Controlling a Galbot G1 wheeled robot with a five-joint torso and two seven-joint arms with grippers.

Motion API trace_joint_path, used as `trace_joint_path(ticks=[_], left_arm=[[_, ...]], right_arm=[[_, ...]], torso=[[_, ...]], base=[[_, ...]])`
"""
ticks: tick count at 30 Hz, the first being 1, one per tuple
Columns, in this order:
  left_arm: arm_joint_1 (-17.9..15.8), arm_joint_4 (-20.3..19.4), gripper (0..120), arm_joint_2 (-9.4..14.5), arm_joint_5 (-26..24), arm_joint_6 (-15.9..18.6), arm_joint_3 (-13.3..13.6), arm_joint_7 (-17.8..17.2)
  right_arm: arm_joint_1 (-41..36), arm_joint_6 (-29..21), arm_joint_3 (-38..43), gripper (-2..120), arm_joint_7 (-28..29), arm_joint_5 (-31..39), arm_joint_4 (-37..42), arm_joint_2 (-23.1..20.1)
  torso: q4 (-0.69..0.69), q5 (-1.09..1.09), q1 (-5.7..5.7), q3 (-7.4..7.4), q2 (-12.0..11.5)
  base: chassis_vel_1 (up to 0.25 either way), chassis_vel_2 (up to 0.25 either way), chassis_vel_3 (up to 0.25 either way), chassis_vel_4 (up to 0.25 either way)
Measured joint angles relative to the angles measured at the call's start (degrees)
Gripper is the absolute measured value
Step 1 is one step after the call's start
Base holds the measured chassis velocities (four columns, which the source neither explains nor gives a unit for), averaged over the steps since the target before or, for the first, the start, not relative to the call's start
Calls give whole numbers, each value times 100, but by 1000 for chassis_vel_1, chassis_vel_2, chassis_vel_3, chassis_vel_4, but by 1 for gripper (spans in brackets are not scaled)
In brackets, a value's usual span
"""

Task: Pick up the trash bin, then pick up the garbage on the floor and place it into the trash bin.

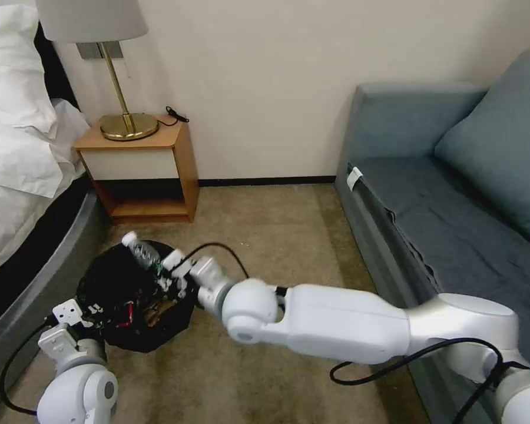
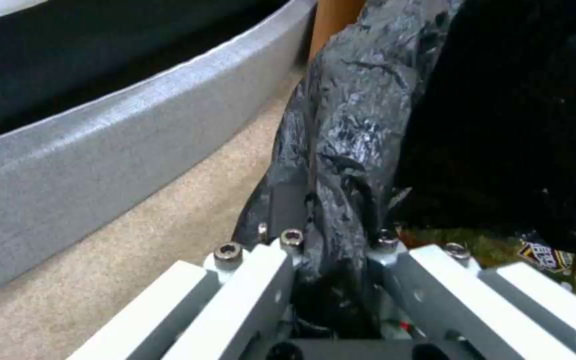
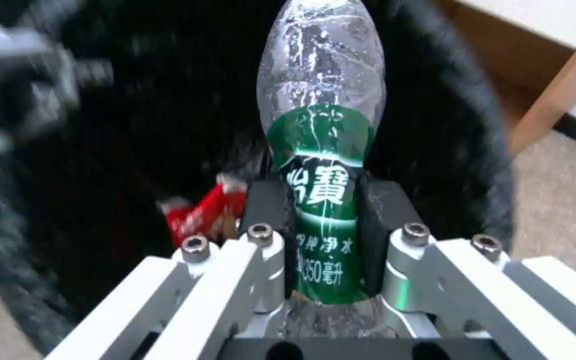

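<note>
Bottle (image 1: 142, 254), clear with green label, is clamped at its label between the right gripper (image 1: 172, 275) jaws, held over the bin (image 1: 109, 277) mouth, so this is the drop-in step; next move likely calls for opening the jaws with the bottle well inside the rim. Left gripper (image 2: 331, 255) is closed on the bin's bagged rim, holding it near the bed (image 1: 17, 176), red wrapper (image 3: 201, 212) already inside. Beige carpet (image 1: 277, 235), nightstand (image 1: 141, 171) with lamp (image 1: 109, 65), blue sofa (image 1: 453, 194) right.
</note>
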Motion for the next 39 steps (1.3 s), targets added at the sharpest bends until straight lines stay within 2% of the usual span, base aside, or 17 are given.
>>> trace_joint_path(ticks=[3, 5, 6, 9, 11, 13, 15, 19, 21, 25, 26, 29, 30, 34, 35, 38, 39], left_arm=[[14, -16, 2, -18, 31, 1, 25, 0], [21, -23, 2, -30, 56, 1, 48, 0], [21, -23, 2, -30, 56, 1, 48, 0], [30, -23, 2, -43, 87, 1, 70, 2], [33, -23, 2, -44, 92, 1, 75, 3], [39, -23, 2, -53, 109, -2, 88, 8], [39, -21, 2, -57, 113, -4, 91, 8], [32, -17, 2, -66, 119, -7, 102, 11], [29, -17, 2, -69, 120, -8, 105, 11], [32, -17, 2, -87, 66, -5, 113, 3], [32, -17, 2, -87, 66, -5, 113, 3], [35, -2, 2, -81, -387, 166, 117, -186], [35, -2, 2, -81, -387, 166, 117, -186], [-23, 28, 2, -36, -1443, 576, 132, -828], [-23, 28, 2, -36, -1443, 576, 132, -828], [-103, 125, 2, 9, -2260, 858, 106, -1422], [-124, 163, 2, 24, -2427, 909, 91, -1524]], right_arm=[[-20, 6, -73, 17, 17, -40, -96, 55], [-72, 7, -79, 25, 52, -56, -128, 105], [-72, 7, -79, 25, 52, -56, -128, 105], [-105, 7, -22, 39, 94, -66, -146, 150], [-105, 7, -3, 42, 94, -67, -146, 150], [-101, 7, 60, 53, 94, -69, -141, 143], [-99, 7, 84, 56, 94, -70, -133, 136], [-102, 6, 130, 77, 96, -73, -93, 112], [-109, 6, 131, 80, 96, -77, -87, 111], [-146, 11, 322, 97, 108, -166, -23, 85], [-146, 11, 322, 97, 108, -166, -23, 85], [-141, 15, 669, 100, 109, -249, 198, -42], [-141, 15, 669, 100, 109, -249, 198, -42], [-119, 26, 1020, 100, 109, -327, 565, -320], [-119, 26, 1020, 100, 109, -327, 565, -320], [-197, 28, 1268, 100, 123, -381, 800, -523], [-232, 30, 1330, 100, 126, -403, 850, -576]], torso=[[0, 0, 0, 0, 0], [0, 0, 0, 0, 0], [0, 0, 0, 0, 0], [0, 1, 0, 0, 0], [0, 1, 0, 0, 0], [0, 0, 0, 0, 0], [-1, 1, 0, 0, 0], [-1, 1, 0, 0, 0], [-1, 1, 0, 0, 0], [0, 1, 0, 0, 0], [0, 1, 0, 0, 0], [0, 2, 0, 0, 0], [0, 2, 0, 0, 0], [-1, 2, 0, 0, -1], [-1, 2, 0, 0, -1], [-1, 2, 0, 0, -1], [-1, 2, 0, 0, -1]], base=[[0, 0, 0, 0], [0, 0, 0, 0], [0, 0, 0, 0], [0, 0, 0, 0], [0, 0, 0, 0], [0, 0, 0, 0], [0, 0, 0, 0], [0, 0, 0, 0], [0, 0, 0, 0], [0, 0, 0, 0], [0, 0, 0, 0], [0, 0, 0, 0], [0, 0, 0, 0], [0, 0, 0, 0], [0, 0, 0, 0], [0, 0, 0, 0], [0, 0, 0, 0]])
